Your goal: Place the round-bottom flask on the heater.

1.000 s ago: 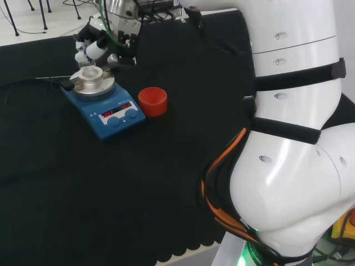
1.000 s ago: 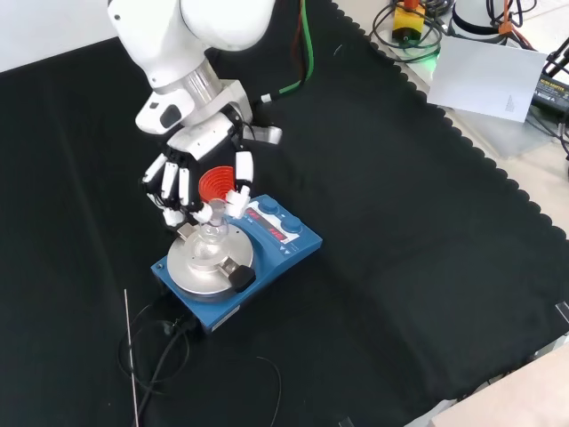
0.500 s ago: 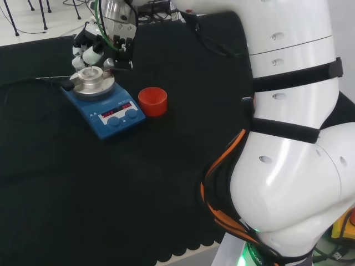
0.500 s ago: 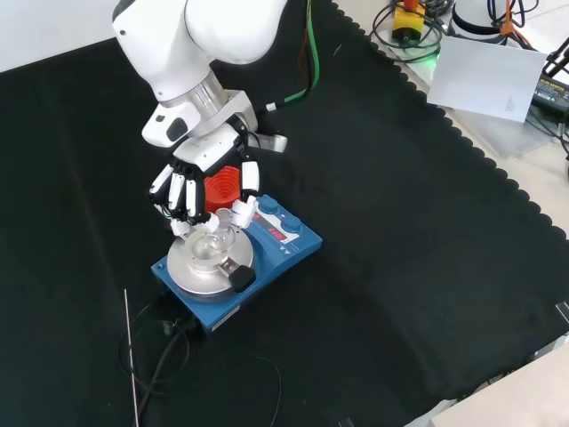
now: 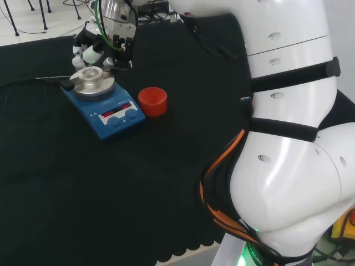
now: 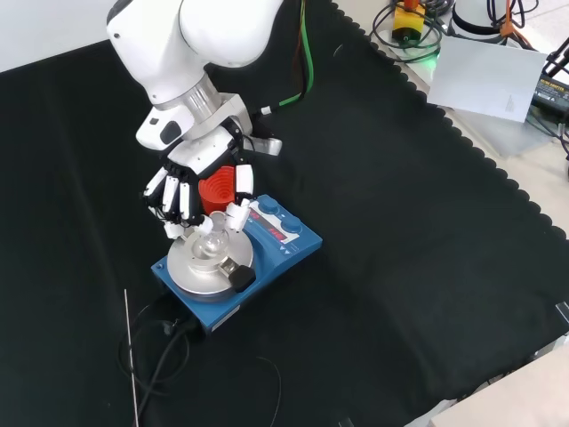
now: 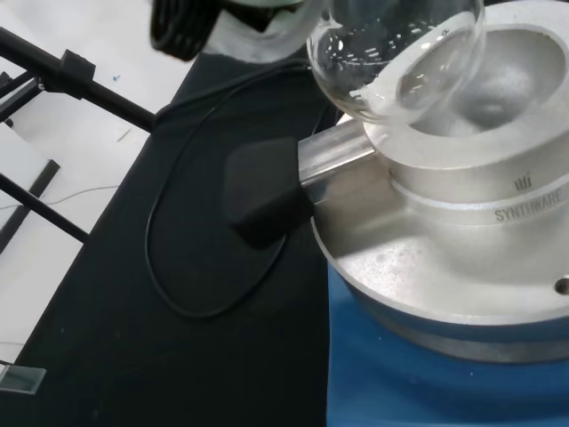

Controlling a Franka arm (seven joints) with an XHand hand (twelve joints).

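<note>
The clear round-bottom flask [image 6: 211, 240] has its bulb [image 7: 396, 55] held above the silver metal block [image 7: 462, 205], leaning toward one side of the rim. That block stands on top of the blue heater [image 6: 284, 245]. My hand [image 6: 197, 178] is above it, with fingers and thumb curled round the flask's neck. In the head view, the hand [image 5: 95, 49] hangs over the heater [image 5: 105, 108] at the far left of the cloth, and the flask [image 5: 89, 72] shows as a faint glint.
A red ribbed ring stand [image 5: 152, 101] sits on the cloth beside the heater, partly behind the hand in the front view. A black probe handle [image 6: 238, 277] sticks out of the block. Black cable [image 6: 156, 351] and a thin rod [image 6: 130, 356] lie near the heater.
The hand has come down a little while staying over the block with the flask. The heater and the red ring have not moved.
</note>
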